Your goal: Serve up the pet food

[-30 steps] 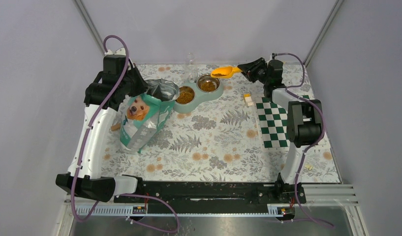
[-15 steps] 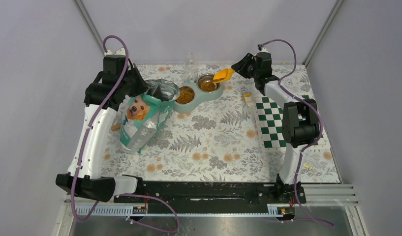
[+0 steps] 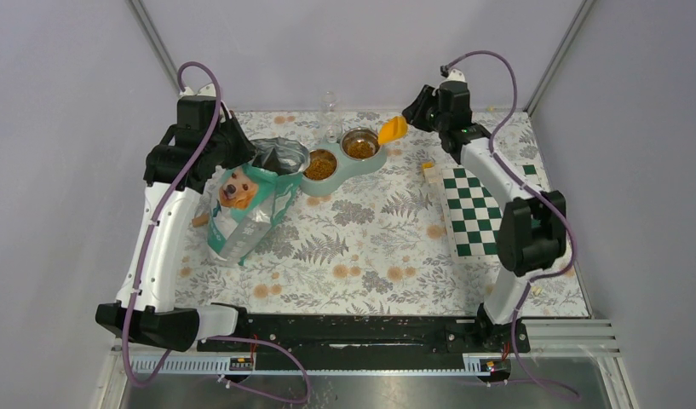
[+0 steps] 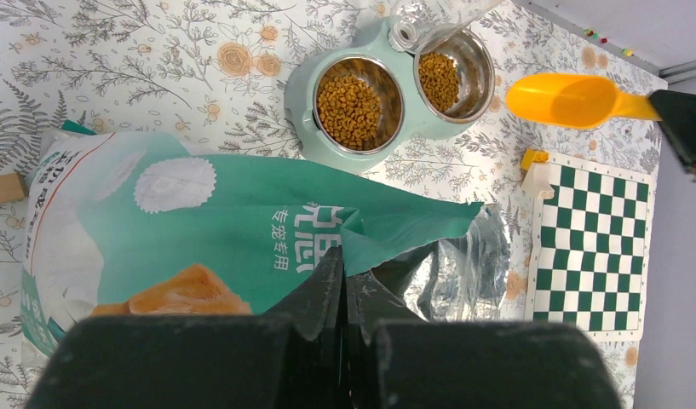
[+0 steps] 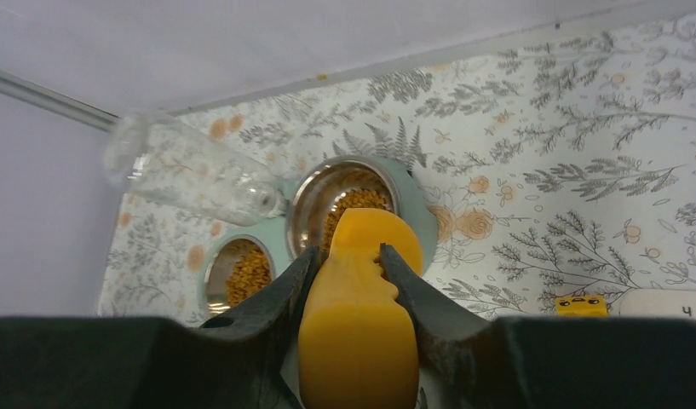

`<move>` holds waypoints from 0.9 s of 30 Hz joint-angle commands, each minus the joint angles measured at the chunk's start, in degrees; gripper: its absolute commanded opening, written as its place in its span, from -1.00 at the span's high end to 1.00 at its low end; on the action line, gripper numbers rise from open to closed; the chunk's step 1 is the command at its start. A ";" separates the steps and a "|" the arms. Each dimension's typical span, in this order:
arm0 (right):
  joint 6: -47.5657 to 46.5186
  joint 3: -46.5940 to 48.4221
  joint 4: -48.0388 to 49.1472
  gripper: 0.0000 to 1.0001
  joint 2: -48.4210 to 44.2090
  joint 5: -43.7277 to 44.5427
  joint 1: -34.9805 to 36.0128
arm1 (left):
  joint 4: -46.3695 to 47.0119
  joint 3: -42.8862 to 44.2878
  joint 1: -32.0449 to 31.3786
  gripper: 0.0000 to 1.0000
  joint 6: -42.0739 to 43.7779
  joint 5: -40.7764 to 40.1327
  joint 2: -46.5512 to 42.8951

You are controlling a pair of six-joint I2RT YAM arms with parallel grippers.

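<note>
The pet food is brown kibble in the two steel bowls of a teal feeder (image 3: 342, 169): left bowl (image 3: 320, 164), right bowl (image 3: 359, 148). It also shows in the left wrist view (image 4: 348, 89) and the right wrist view (image 5: 351, 203). My right gripper (image 3: 412, 118) (image 5: 348, 253) is shut on the handle of an orange scoop (image 3: 392, 130) (image 5: 361, 298), tipped steeply down beside the right bowl's right rim. The scoop's inside is hidden. My left gripper (image 3: 246, 152) (image 4: 344, 273) is shut on the open rim of the teal-and-white bag (image 3: 250, 200) (image 4: 242, 221).
A clear bottle (image 3: 330, 115) (image 5: 186, 175) lies behind the feeder. A green checkered mat (image 3: 476, 213) lies at the right, with a small yellow-and-white block (image 3: 428, 170) at its far left corner. A wooden block (image 3: 199, 220) lies left of the bag.
My right arm has tipped the scoop from level to steeply down. The left arm and bag have not moved.
</note>
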 commanded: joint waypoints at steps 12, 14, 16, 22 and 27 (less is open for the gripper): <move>14.92 -9.92 9.90 1.00 -29.50 -20.62 2.54 | 2.72 2.26 0.52 1.00 -0.25 6.59 -0.89; 15.91 -10.07 10.73 1.00 -30.72 -21.51 5.25 | 2.94 2.39 0.51 1.00 -0.52 7.31 -0.89; 15.35 -9.33 10.51 1.00 -30.68 -21.66 8.51 | 3.12 2.35 0.51 1.00 -0.77 7.94 -0.83; 10.26 -5.19 3.92 1.00 -27.49 -17.83 17.42 | 3.41 2.20 0.52 1.00 -1.63 8.64 -1.43; 4.43 -0.70 -5.04 1.00 -24.43 -13.15 23.06 | 3.61 2.15 0.50 1.00 -2.19 9.40 -1.94</move>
